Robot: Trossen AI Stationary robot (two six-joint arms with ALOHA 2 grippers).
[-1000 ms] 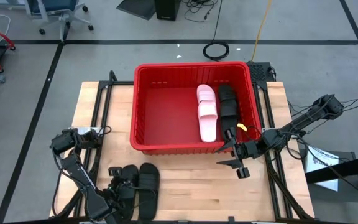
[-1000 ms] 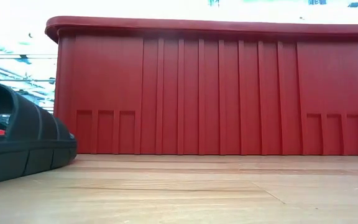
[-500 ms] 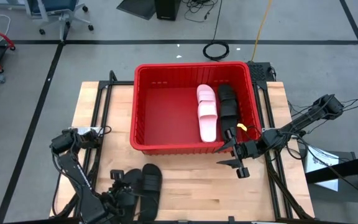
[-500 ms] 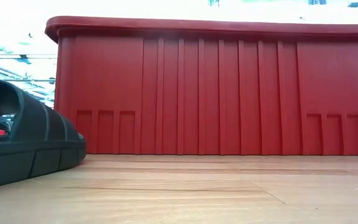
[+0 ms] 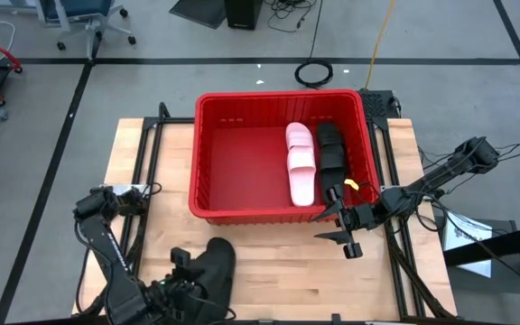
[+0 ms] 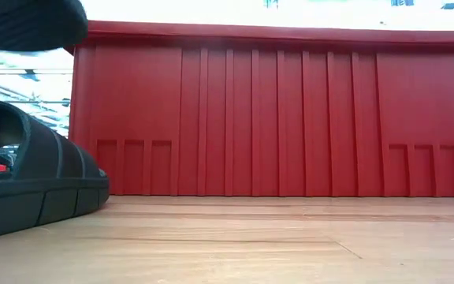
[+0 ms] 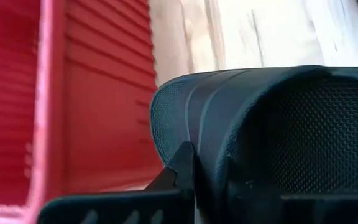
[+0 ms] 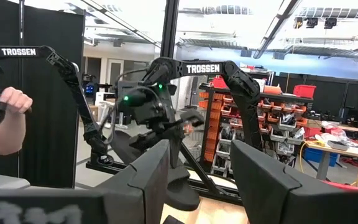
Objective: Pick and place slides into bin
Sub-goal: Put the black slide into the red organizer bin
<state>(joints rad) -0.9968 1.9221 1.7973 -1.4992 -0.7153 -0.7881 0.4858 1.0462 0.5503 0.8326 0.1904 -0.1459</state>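
Observation:
The red bin (image 5: 197, 162) stands at the table's middle far side and holds one pale pink slide (image 5: 301, 162) and one black slide (image 5: 330, 149). My left gripper (image 5: 181, 282) is near the table's near edge, left of the middle, and is shut on a black slide (image 6: 22, 20) lifted above the table. A second black slide (image 5: 217, 262) lies sole down on the table beside it and also shows in the low view (image 6: 22, 181). My right gripper (image 5: 346, 227) is open and empty off the bin's near right corner. My left gripper holds the black slide by its wide strap (image 7: 229, 118). One finger (image 7: 180, 167) lies against the strap's edge; the other is hidden by the strap. The slide is lifted clear of the table, its sole (image 6: 30, 31) showing from below in the low view.
The bin's near wall (image 6: 290, 110) rises close behind the slides. Bare wood lies between the bin and the near edge (image 5: 287, 271). A person's hand (image 8: 5, 118) shows in the room beyond the table.
My left gripper has moved toward the table's near edge and up, lifting one black slide clear of the table. The other black slide has slid a little toward the table's right and stays on the wood. My right gripper has kept still.

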